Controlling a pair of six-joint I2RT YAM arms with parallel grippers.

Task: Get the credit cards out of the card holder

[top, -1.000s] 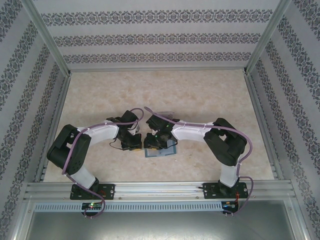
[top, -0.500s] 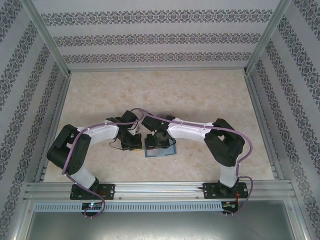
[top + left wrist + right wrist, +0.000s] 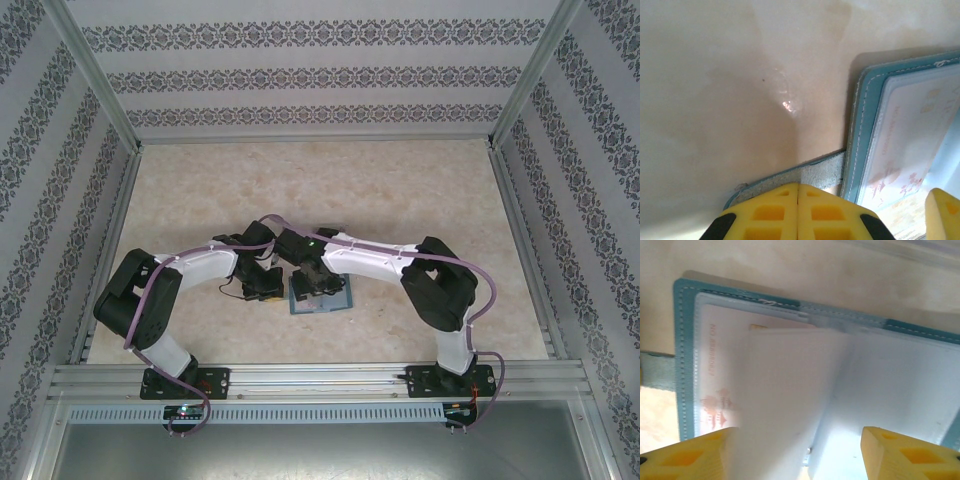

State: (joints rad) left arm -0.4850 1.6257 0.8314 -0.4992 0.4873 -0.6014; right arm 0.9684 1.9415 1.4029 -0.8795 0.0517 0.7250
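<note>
Two-panel card holder [image 3: 686, 345] lies under wide right tool [image 3: 800, 452] (left tool [image 3: 798, 207] closed beside)

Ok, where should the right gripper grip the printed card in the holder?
Probably the edge of the card nearest the spine, coming from the middle of the card holder: its outer edges are stitched and the card lies flat under a clear sleeve. The raised page hides that edge.

Pale marbled table [image 3: 400, 190], open teal card holder [image 3: 330, 303] lying flat on it
</note>
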